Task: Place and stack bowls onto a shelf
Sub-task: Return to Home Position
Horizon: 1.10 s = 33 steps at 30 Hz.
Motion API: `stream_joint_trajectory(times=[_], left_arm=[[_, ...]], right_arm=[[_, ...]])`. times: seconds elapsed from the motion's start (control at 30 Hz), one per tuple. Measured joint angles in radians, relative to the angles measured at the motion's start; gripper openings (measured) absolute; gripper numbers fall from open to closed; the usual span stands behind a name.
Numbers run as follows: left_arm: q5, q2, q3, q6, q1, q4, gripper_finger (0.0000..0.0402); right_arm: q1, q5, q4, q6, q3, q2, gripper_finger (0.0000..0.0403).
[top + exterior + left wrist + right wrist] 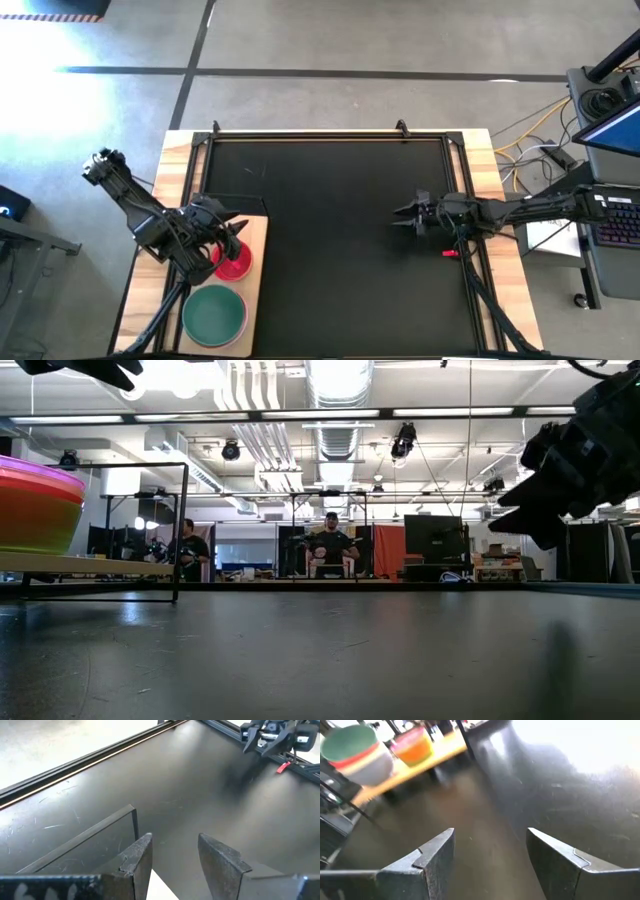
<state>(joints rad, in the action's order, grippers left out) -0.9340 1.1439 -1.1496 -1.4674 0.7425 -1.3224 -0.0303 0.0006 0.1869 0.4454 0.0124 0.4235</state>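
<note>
no legible text, no readable labels, brands, numbers or signs anywhere

The mat (330, 240) is laid across the middle of the table (178, 150). The shelf (256, 292) is set at the near left. Two stacks of bowls are carried on it: the near stack (213, 313) and, just behind it, the far stack (236, 264). The left gripper (236, 230) is held over the far stack; the right gripper (400, 216) is held over the mat's right side, well apart.
</note>
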Motion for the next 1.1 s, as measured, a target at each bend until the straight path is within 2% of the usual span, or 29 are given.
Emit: stream_joint_trajectory(times=[0.27,0.5,0.73,0.87,1.0,1.1], left_arm=[[-0.002,0.000,0.000,0.046,0.000,-0.003,0.0139],[-0.002,0.000,0.000,0.076,0.000,-0.003,0.0139],[-0.003,0.000,0.000,0.085,0.000,-0.001,0.0139],[-0.054,0.000,0.000,0.119,0.000,0.005,0.0139],[-0.079,0.000,0.001,0.219,0.000,0.035,0.0139],[-0.080,0.000,0.017,0.358,-0.014,0.169,0.0139]], right_arm=[[-0.001,0.000,-0.056,0.000,0.000,-0.259,0.0233],[-0.001,0.001,-0.058,0.000,-0.001,-0.415,0.0233],[-0.005,0.000,-0.037,0.000,-0.001,-0.422,0.0233],[-0.005,0.000,-0.033,0.000,-0.001,-0.420,0.0233],[-0.005,0.000,-0.033,0.000,-0.001,-0.398,0.0233],[-0.005,0.000,-0.035,0.000,-0.001,-0.383,0.0233]])
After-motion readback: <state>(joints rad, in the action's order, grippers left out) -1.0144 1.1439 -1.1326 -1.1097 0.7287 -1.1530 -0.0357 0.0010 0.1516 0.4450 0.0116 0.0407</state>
